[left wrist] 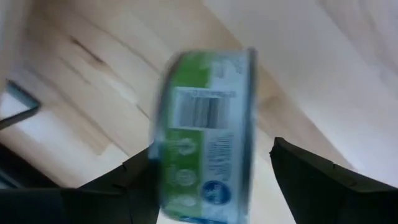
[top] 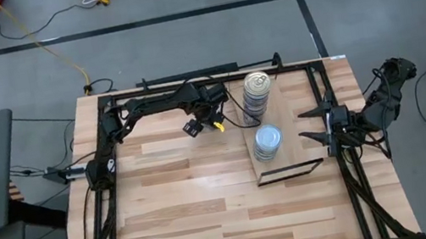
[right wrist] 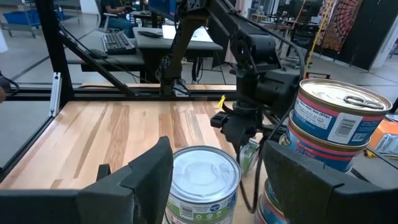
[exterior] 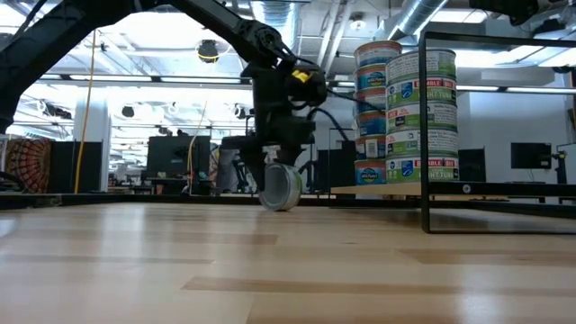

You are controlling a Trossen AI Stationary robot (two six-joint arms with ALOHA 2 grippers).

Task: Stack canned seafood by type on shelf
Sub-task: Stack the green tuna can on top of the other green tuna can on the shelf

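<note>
A green-labelled tin [left wrist: 205, 130] stands on edge between the fingers of my left gripper [left wrist: 211, 149], which is open. In the low view this tin [exterior: 282, 187] is below the left gripper [exterior: 281, 169], just left of the shelf [top: 287, 99]. On the shelf, a stack of gold-topped tins [top: 257, 87] stands at the far side and a stack of silver-topped tins [top: 268, 141] nearer. My right gripper [top: 310, 124] waits open to the right of the silver stack [right wrist: 202, 171]. My left gripper points down over the tin. One finger [left wrist: 140, 171] lies right beside one flat face; whether it touches, I cannot tell. The other finger [left wrist: 298, 168] stands apart from the opposite face. The tin is tilted, its rim [exterior: 281, 206] on the tabletop.
A thin dark wire frame [top: 290, 172] stands at the shelf's near end. Black rails [top: 190, 80] run along the table's far, left and right edges. Bare wood [top: 210, 206] spreads over the near half. Desks and screens fill the room behind.
</note>
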